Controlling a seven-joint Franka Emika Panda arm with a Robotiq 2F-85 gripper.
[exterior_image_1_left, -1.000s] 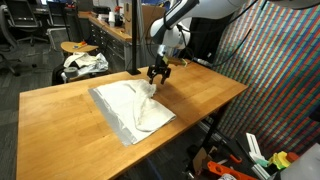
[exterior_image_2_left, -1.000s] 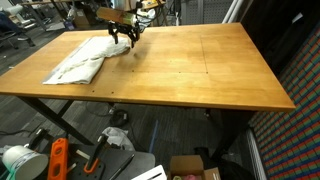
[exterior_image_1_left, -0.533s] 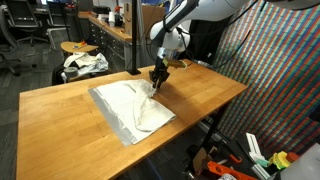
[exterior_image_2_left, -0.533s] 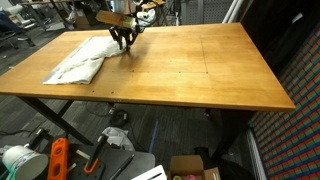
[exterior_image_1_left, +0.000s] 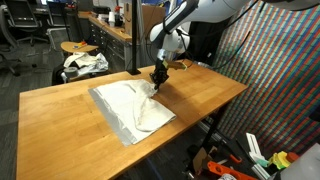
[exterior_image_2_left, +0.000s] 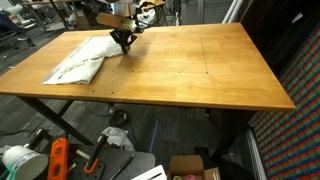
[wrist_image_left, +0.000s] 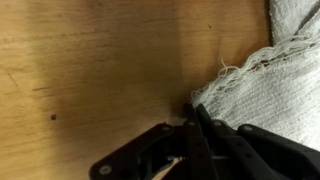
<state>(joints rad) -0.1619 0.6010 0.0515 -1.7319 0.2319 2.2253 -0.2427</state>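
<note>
A white cloth (exterior_image_1_left: 130, 108) lies rumpled on the wooden table (exterior_image_1_left: 70, 125), and it shows in both exterior views; its folded bulk (exterior_image_2_left: 80, 62) sits near the table's middle. My gripper (exterior_image_1_left: 157, 80) stands straight down at the cloth's corner, its black fingers drawn together. In the wrist view the gripper (wrist_image_left: 193, 112) is shut on the frayed corner of the cloth (wrist_image_left: 262, 85), with the weave bunched against the fingertips. Loose threads stick out from that corner.
Bare wood (exterior_image_2_left: 200, 70) spreads over most of the table beside the cloth. A stool with a crumpled rag (exterior_image_1_left: 84, 62) stands beyond the table. Tools and boxes (exterior_image_2_left: 60, 155) lie below the front edge.
The jaws went from wide open above the cloth's corner to shut on it. The arm moved down a little.
</note>
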